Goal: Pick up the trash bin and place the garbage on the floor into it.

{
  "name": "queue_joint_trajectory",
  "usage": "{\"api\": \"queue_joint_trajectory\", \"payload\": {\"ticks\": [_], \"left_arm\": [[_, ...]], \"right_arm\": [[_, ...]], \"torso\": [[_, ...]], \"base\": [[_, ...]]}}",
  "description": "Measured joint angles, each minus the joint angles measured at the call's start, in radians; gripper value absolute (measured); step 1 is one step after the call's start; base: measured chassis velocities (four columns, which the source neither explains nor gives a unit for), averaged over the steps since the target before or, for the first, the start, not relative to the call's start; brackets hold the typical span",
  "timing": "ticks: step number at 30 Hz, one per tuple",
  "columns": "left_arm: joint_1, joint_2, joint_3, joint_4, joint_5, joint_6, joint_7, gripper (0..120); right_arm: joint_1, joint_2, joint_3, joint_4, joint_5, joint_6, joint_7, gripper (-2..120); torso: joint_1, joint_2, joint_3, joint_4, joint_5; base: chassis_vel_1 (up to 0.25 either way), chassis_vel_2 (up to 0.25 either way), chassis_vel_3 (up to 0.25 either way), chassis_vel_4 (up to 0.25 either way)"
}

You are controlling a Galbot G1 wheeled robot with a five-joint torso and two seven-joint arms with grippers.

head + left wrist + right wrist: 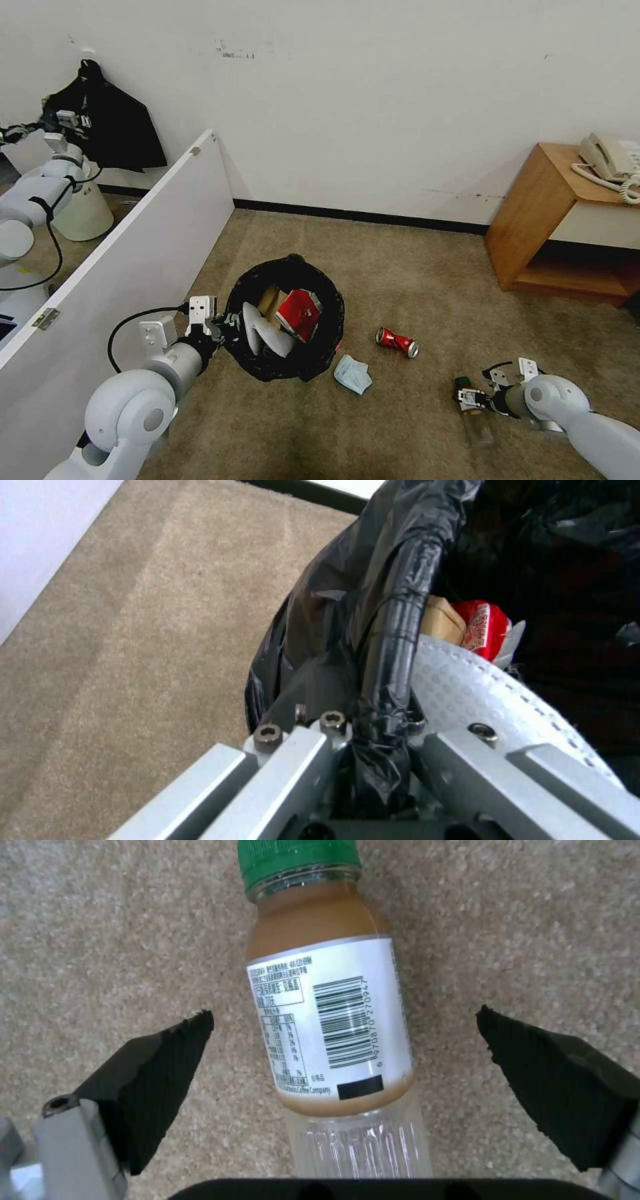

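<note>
Bottle point(330, 1030), clear plastic with a green cap, white barcode label and a brownish remnant inside, is lying on its side on the beige short-pile carpet point(427, 280) nearest the robot, to its right. Right gripper point(475, 400) is hovering low over it with the black pads point(160, 1075) spread wide, one on each side of the body, touching nothing. For a sound pickup, judging from the wrist view, the pads should be closing across the labelled middle, square to the bottle's length, so that the round body is not rolling out; the crinkled clear base looks soft and likely to give.

Left gripper point(223, 328) is sitting at the near-left rim of the small round bin lined with crinkly black plastic point(320, 347), the fingers point(293, 775) pinched tight on the bag-covered rim. The bin is resting at or just above the carpet, which of the two I cannot tell. Inside it are lying a white perforated slipper point(263, 333), a red paper carton point(299, 315) and a brown cardboard piece point(269, 300).

Light-blue face mask point(352, 373) is lying just beside the bin's right edge. Crushed red can point(397, 343) is lying a little beyond that, between bin and bottle.

Wooden side table point(553, 220) carrying a pale telephone point(610, 160) is standing against the far white wall.
</note>
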Motion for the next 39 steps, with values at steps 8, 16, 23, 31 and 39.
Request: {"api": "queue_joint_trajectory", "payload": {"ticks": [8, 16, 23, 31, 39], "left_arm": [[-0.006, -0.001, 0.000, 0.010, 0.000, -0.002, 0.001, 0], [-0.014, 0.001, -0.004, 0.016, -0.006, -0.003, 0.001, 0], [-0.015, -0.001, -0.004, 0.015, -0.007, -0.004, 0.001, 0], [-0.005, -0.001, -0.006, 0.003, -0.008, -0.004, -0.002, 0], [0.004, -0.004, -0.002, -0.009, -0.004, -0.004, -0.004, 0]], "right_arm": [[0.020, 0.020, -0.021, -0.016, -0.008, 0.001, 0.007, 96], [0.048, 0.026, -0.060, -0.026, -0.004, 0.001, 0.012, 65], [0.046, 0.017, -0.065, 0.004, 0.012, 0.007, 0.036, 42], [0.040, 0.010, -0.058, 0.024, 0.019, 0.012, 0.052, 29], [-0.005, -0.027, 0.004, 0.060, 0.019, 0.021, 0.059, 29]], "torso": [[0.000, 0.000, 0.000, 0.0001, 0.0001], [0.000, 0.000, 0.000, 0.0001, 0.0000], [0.000, 0.000, 0.000, 0.0002, 0.0000], [0.000, 0.000, 0.000, 0.0002, 0.0001], [0.000, 0.000, 0.000, 0.0001, 0.0001]], "base": [[0.000, 0.000, 0.000, 0.000], [0.000, 0.000, 0.000, 0.000], [0.000, 0.000, 0.000, 0.000], [0.000, 0.000, 0.000, 0.000], [0.000, 0.000, 0.000, 0.000]]}}
